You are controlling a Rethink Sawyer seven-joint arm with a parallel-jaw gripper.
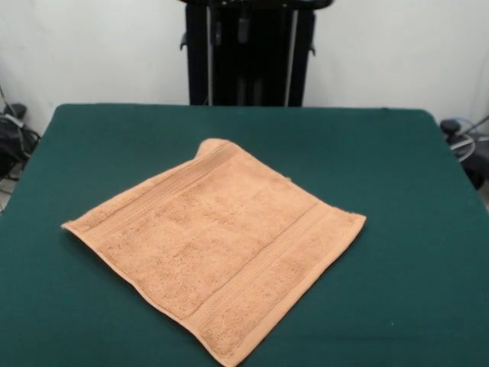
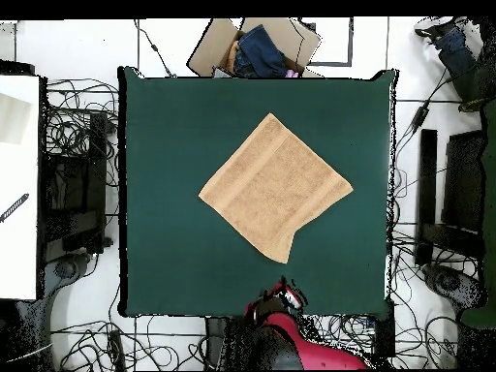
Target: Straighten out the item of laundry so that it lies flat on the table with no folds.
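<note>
Your hand (image 2: pixel 281 295) sits drawn back at the worktop (image 2: pixel 165 271) edge, its state impossible to tell, and the towel (image 2: pixel 274 186) lies diamond-wise mid-worktop with its nearest corner, the one folded over, pointing straight toward you.

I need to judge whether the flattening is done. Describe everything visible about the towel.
The towel is peach-orange terry cloth, roughly square, with a woven band stripe near two opposite edges. It lies spread on the green table, turned like a diamond, near the middle. Most of it looks flat, but the far corner in the front view curls up, and the overhead view shows that edge stepping inward, which suggests a small fold. Only the table touches it.
</note>
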